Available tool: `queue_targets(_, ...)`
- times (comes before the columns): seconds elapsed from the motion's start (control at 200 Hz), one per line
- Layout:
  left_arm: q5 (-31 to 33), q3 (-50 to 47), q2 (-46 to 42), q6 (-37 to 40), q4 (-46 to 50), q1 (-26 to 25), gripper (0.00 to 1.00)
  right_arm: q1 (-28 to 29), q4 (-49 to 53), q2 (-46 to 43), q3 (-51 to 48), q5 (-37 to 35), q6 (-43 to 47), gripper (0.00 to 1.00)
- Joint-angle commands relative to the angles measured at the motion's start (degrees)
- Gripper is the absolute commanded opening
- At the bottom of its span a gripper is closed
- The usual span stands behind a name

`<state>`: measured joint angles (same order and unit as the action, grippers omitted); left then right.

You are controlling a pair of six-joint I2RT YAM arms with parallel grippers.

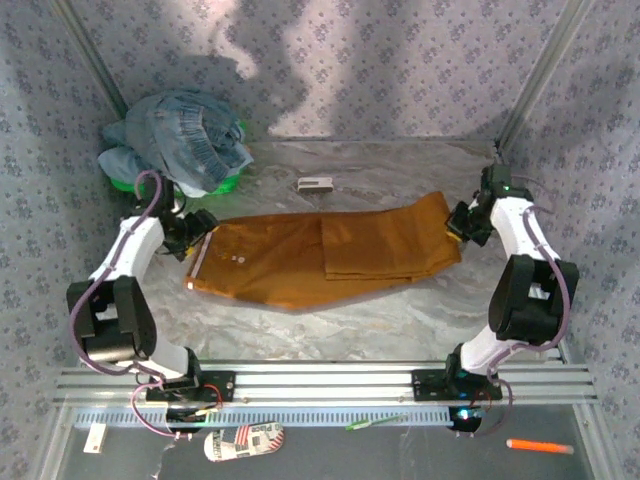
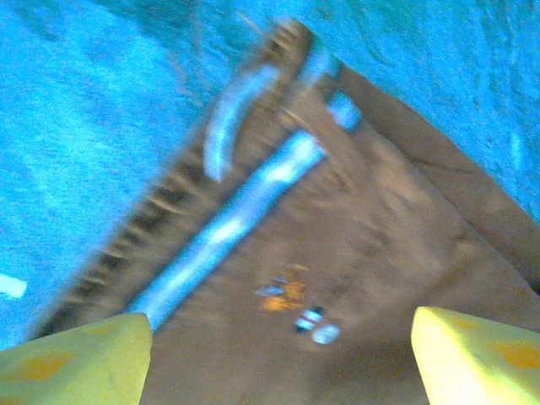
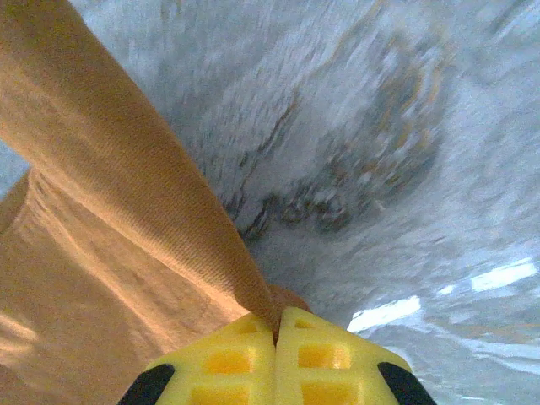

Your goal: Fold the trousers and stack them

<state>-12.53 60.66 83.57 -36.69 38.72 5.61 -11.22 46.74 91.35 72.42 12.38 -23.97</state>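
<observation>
Trousers (image 1: 320, 260) partly lifted off the table, half folded.
Right gripper (image 3: 277, 319) pinches their right edge; left gripper (image 1: 197, 236) spread wide over their left end, apparently not touching.

High rear overview; two close wrist views down onto trousers (image 1: 300, 270)

At the far left corner of your worktop (image 1: 400, 310), a heap of blue denim (image 1: 185, 140) spills over a green basket (image 1: 232, 183). A small pale box (image 1: 316, 184) lies near the patterned back wall (image 1: 400, 60). Below the front rail you see an orange marker (image 1: 540, 446), a thin green stick (image 1: 375, 423), a red-striped item (image 1: 245, 440) and a white tag (image 1: 96, 437).
</observation>
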Motion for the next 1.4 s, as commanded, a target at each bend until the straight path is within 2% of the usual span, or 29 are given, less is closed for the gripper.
queue_targets(0.0,2.2,-3.4,-1.6,-0.7,1.9,0.8,0.79,-1.1,4.0,-2.4,6.0,-2.3,1.6,0.00)
queue_targets(0.1,1.8,-6.2,-0.7,-1.9,0.7,0.8,0.75,1.5,6.0,-3.0,10.0,0.4,1.9,0.00)
queue_targets(0.26,1.9,-11.5,-0.3,-5.2,-4.0,0.0,0.64,12.3,7.8,-5.9,14.5,2.7,0.0,0.00)
queue_targets(0.38,3.2,-13.1,0.4,-5.3,-5.1,-1.0,0.43,23.7,9.4,-5.8,19.9,1.0,-1.9,0.00)
queue_targets(0.5,4.7,-13.6,1.7,-5.6,-5.7,-4.7,0.20,34.5,8.8,-2.7,25.6,1.0,-5.1,0.00)
queue_targets(0.585,4.6,-15.0,2.6,-6.3,-7.3,-6.4,0.09,40.8,5.6,0.0,28.1,2.3,-8.8,0.00)
queue_targets(0.7,4.0,-15.9,4.3,-6.1,-9.4,-7.1,0.00,48.2,2.0,6.0,33.1,3.6,-13.0,0.00)
queue_targets(0.994,3.5,-15.9,4.8,-4.9,-10.1,-7.1,0.00,58.6,-1.1,21.8,48.9,6.3,-18.7,0.00)
queue_targets(1.174,3.0,-16.2,5.3,-5.2,-10.8,-7.0,0.00,62.5,-3.5,30.0,53.9,7.6,-22.7,0.00)
queue_targets(1.394,2.9,-16.4,4.8,-5.3,-10.6,-6.7,0.00,64.3,-5.2,39.5,58.8,9.3,-25.9,0.00)
